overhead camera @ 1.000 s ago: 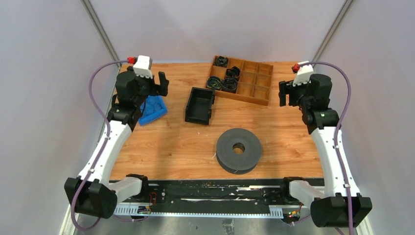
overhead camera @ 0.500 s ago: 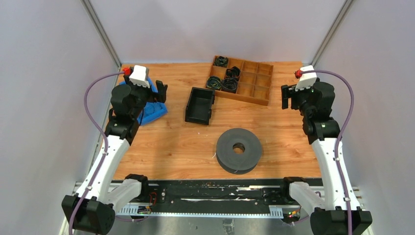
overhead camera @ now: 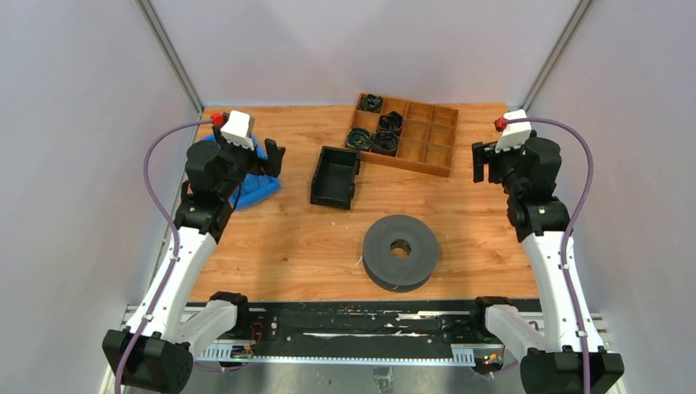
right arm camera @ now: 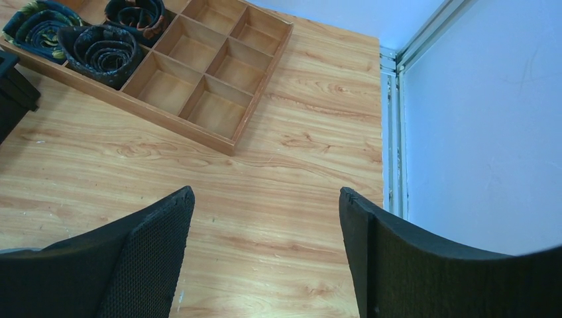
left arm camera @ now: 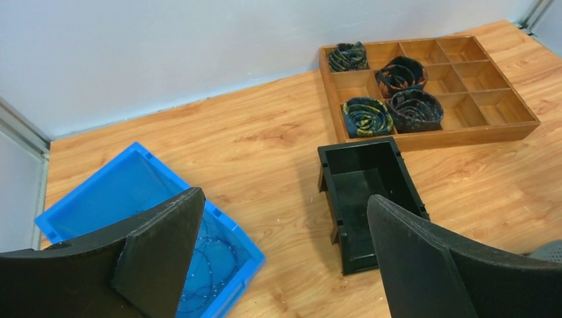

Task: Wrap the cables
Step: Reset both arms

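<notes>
Now cables: thin pale loose loops in blue bin; L fingers & R fingers apart, empty.

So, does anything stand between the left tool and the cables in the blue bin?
Nothing visible. The open left tool hangs above the bin, which has no lid, and the cables lie loose on its floor.

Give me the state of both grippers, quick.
Left gripper: open, holding nothing.
Right gripper: open, holding nothing.
</notes>
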You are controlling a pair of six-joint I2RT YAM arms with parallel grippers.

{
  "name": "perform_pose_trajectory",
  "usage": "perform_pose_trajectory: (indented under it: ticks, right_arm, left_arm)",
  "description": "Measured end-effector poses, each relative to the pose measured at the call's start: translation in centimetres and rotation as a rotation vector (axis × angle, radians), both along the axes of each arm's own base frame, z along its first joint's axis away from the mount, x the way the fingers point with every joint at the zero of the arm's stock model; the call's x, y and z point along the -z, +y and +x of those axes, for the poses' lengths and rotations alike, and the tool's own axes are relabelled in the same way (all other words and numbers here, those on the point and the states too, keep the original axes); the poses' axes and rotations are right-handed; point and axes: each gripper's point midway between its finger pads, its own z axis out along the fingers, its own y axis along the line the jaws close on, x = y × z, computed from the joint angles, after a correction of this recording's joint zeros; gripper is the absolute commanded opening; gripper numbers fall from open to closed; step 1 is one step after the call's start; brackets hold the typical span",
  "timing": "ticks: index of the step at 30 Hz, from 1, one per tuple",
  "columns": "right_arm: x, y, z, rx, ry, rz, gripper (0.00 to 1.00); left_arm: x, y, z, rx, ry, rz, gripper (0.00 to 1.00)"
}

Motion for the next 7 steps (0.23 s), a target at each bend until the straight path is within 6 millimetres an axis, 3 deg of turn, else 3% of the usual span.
perform_pose_trajectory:
  ticks: [7]
  right_arm:
    - [0.22, -0.02, 0.02, -0.002, 0.003, -0.006, 0.79]
  left_arm:
    - [-0.01, -0.23, -0.12, 0.014, 0.004, -0.001, 0.98]
